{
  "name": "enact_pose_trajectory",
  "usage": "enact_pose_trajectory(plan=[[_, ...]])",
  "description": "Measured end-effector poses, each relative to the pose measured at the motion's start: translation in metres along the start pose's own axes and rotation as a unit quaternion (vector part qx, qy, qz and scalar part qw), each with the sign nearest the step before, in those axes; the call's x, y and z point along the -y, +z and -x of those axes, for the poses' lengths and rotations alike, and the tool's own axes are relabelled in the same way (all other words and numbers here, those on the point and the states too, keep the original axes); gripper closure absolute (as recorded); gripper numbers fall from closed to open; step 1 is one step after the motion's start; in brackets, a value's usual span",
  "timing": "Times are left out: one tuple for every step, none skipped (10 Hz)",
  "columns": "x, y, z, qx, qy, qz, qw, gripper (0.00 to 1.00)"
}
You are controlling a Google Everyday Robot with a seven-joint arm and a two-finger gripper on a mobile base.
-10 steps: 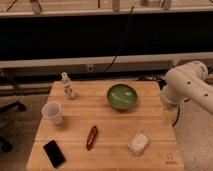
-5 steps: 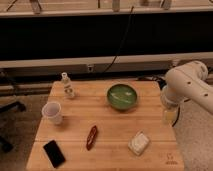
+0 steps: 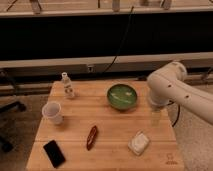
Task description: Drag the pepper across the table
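Observation:
The pepper [image 3: 91, 137] is a slim dark red chili lying on the light wooden table [image 3: 110, 117], near its front and a little left of centre. My white arm [image 3: 167, 90] reaches in from the right over the table's right side. My gripper [image 3: 155, 118] hangs down below the arm, above the right part of the tabletop, right of the pepper and well apart from it. It holds nothing that I can see.
A green bowl [image 3: 123, 96] stands at the back centre. A small clear bottle [image 3: 68, 85] is at the back left, a white cup [image 3: 53, 112] on the left and a flat black phone [image 3: 54, 153] at the front left. A white packet [image 3: 139, 142] lies at the front right.

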Motion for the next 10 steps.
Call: enact_pose_trajectory(plan=[[-0.001, 0.001, 0.006, -0.004, -0.007, 0.000, 1.0000, 0.20], [-0.002, 0.000, 0.014, -0.010, -0.020, -0.002, 0.9998, 0.20], [-0.005, -0.001, 0.025, -0.014, -0.031, -0.003, 0.9994, 0.20], [-0.006, -0.002, 0.038, -0.016, -0.043, -0.005, 0.9989, 0.20], [-0.007, -0.003, 0.064, -0.019, -0.060, -0.009, 0.9980, 0.20], [-0.009, -0.004, 0.087, -0.021, -0.077, -0.012, 0.9967, 0.20], [-0.012, -0.004, 0.106, -0.022, -0.092, -0.015, 0.9954, 0.20], [-0.016, -0.004, 0.119, -0.025, -0.106, -0.015, 0.9939, 0.20], [-0.022, -0.003, 0.139, -0.029, -0.127, -0.016, 0.9914, 0.20], [-0.027, -0.003, 0.156, -0.032, -0.145, -0.017, 0.9888, 0.20]])
